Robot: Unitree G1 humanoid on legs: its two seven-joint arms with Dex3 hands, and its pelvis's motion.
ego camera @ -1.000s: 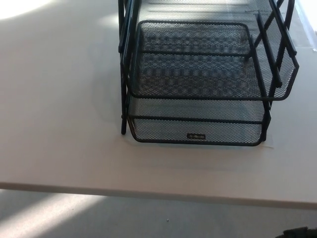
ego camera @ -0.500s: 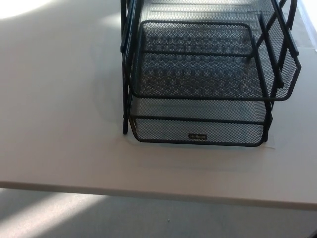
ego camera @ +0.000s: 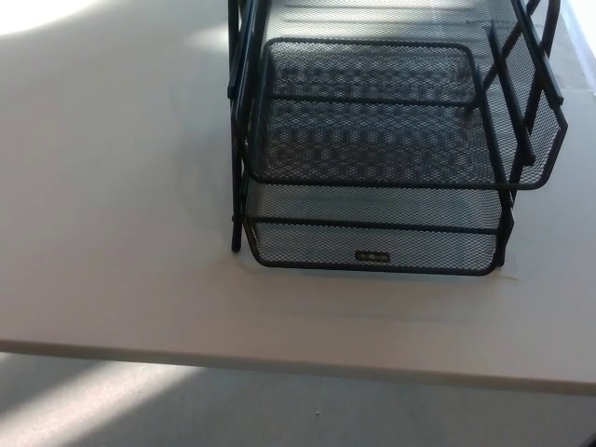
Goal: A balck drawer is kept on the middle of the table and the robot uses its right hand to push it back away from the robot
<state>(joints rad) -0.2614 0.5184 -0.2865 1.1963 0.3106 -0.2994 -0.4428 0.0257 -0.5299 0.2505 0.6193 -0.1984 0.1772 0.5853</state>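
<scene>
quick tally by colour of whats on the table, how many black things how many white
black: 1, the mesh drawer rack, with 2 tiers in view, the lower drawer bearing a small label
white: 0 on the white table
robot hands in view: 0
total: 1 thing on the table

We saw a black wire-mesh drawer rack standing on a pale table, right of the picture's centre and cut off by the upper edge. Its lowest drawer projected toward the table's near edge and bore a small label plate at the middle of its front wall. A second mesh tray sat above it within the upright frame bars. Below the table edge we saw grey floor crossed by a sunlit patch.
</scene>
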